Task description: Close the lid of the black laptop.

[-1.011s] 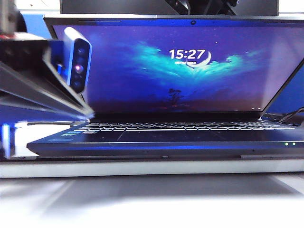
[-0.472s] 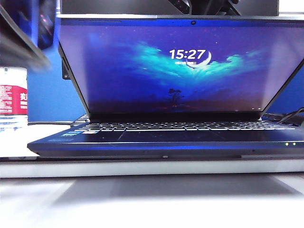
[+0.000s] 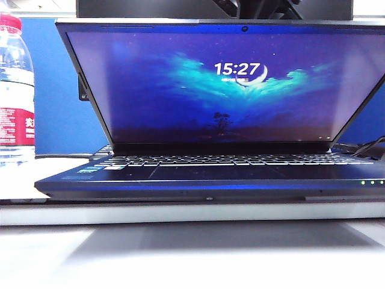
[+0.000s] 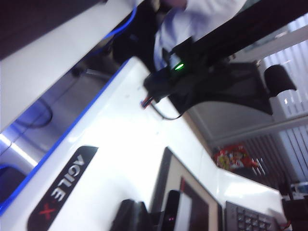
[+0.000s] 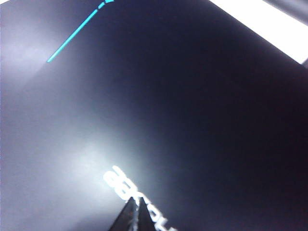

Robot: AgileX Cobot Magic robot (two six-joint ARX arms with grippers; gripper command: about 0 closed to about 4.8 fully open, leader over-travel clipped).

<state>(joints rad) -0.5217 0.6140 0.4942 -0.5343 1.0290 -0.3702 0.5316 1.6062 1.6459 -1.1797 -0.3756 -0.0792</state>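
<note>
At the far left of the exterior view stands a clear plastic water bottle (image 3: pixel 15 90) with a red cap and a red-and-white label, on the white table surface (image 3: pixel 192 253). Just beside it, filling the middle and right of the view, sits the wide slim black laptop (image 3: pixel 210 174), facing the camera, its white-lettered keyboard lit and small green lights on the right of its front edge. The lid (image 3: pixel 222 84), a thin black-framed screen panel, stands open and leans back a little, showing a blue night-sky picture with the time 15:27. Behind its top edge rises part of a larger black monitor (image 3: pixel 150 8) on a stand.

The left arm doesn't show in the exterior view; part of the right arm's dark gripper shows above the lid's top edge. The left wrist view looks away from the laptop, over a white robot body (image 4: pixel 120 144) with a black "AGILE X" badge; two dark shapes at the picture's edge may be the left gripper (image 4: pixel 144 219), and its claw is together.

The right wrist view shows the lid's smooth dark back (image 5: pixel 154 106) with white lettering, very near. The right gripper's (image 5: pixel 133 216) dark fingertips lie together, closed on nothing, at or just off that back.
</note>
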